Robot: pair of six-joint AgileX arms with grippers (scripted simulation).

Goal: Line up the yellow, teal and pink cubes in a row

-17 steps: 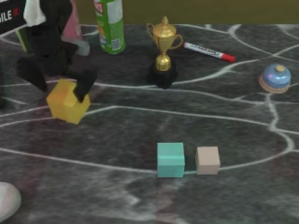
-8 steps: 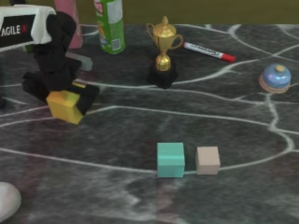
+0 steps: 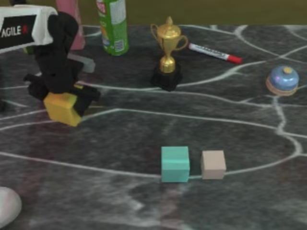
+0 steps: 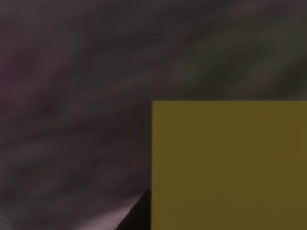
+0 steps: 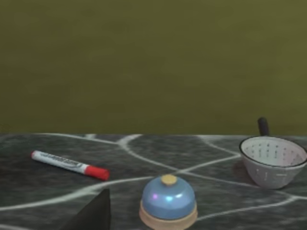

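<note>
Left arm's got the big yellow cube pinched on the table's left side.

The left gripper sits clamped around the yellow cube, one black finger on each side. The cube looks a bit tilted. Next down in size, the teal cube rests near the middle front, and the little pink cube is just beside it on the right, not touching. The right gripper isn't visible from above.

A shiny gold trophy cup on a black base stands mid-table: green cylindrical can to its left, red-capped white marker and blue domed call bell to its right.
</note>
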